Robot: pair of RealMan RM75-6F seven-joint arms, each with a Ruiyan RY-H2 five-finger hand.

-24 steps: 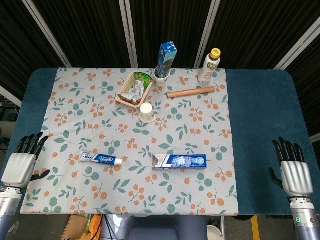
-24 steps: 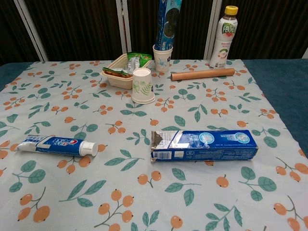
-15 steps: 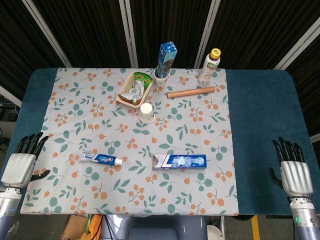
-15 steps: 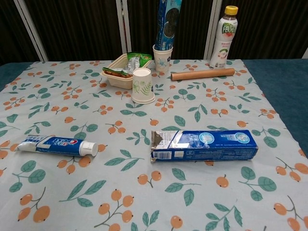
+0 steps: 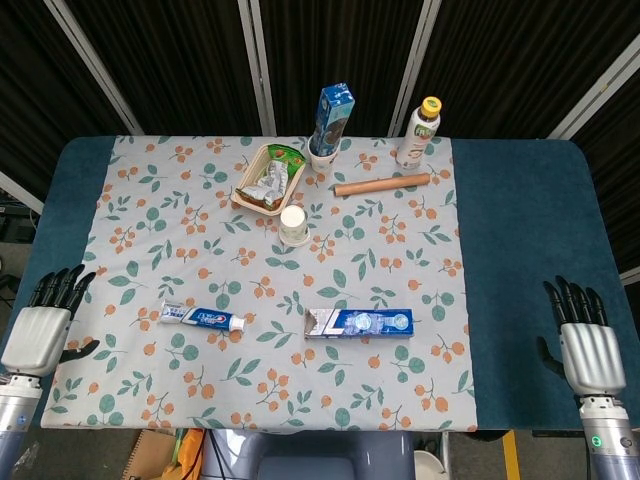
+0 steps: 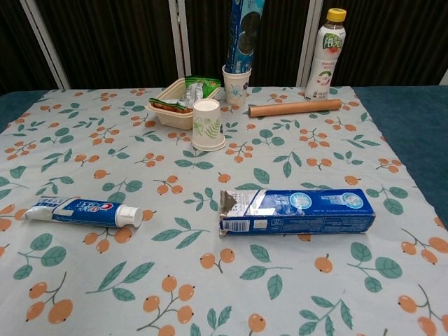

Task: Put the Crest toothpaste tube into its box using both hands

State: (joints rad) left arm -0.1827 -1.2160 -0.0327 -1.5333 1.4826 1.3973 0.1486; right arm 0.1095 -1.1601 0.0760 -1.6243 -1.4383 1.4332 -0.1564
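The blue and white Crest toothpaste tube [image 5: 202, 318] [image 6: 82, 212] lies flat on the floral cloth, front left, white cap pointing right. Its blue box [image 5: 358, 323] [image 6: 295, 210] lies to the right of it, with the opened flap end facing the tube. My left hand [image 5: 40, 329] hovers at the table's front left edge, fingers apart and empty, well left of the tube. Over the front right edge my right hand [image 5: 583, 345] is also empty with fingers spread, far right of the box. Neither hand appears in the chest view.
At the back stand a paper cup [image 5: 293, 223], a food tray with packets [image 5: 266, 177], a cup holding a tall blue box [image 5: 330, 125], a wooden roller [image 5: 382, 185] and a drink bottle [image 5: 418, 132]. Bare blue table [image 5: 530, 260] flanks the cloth.
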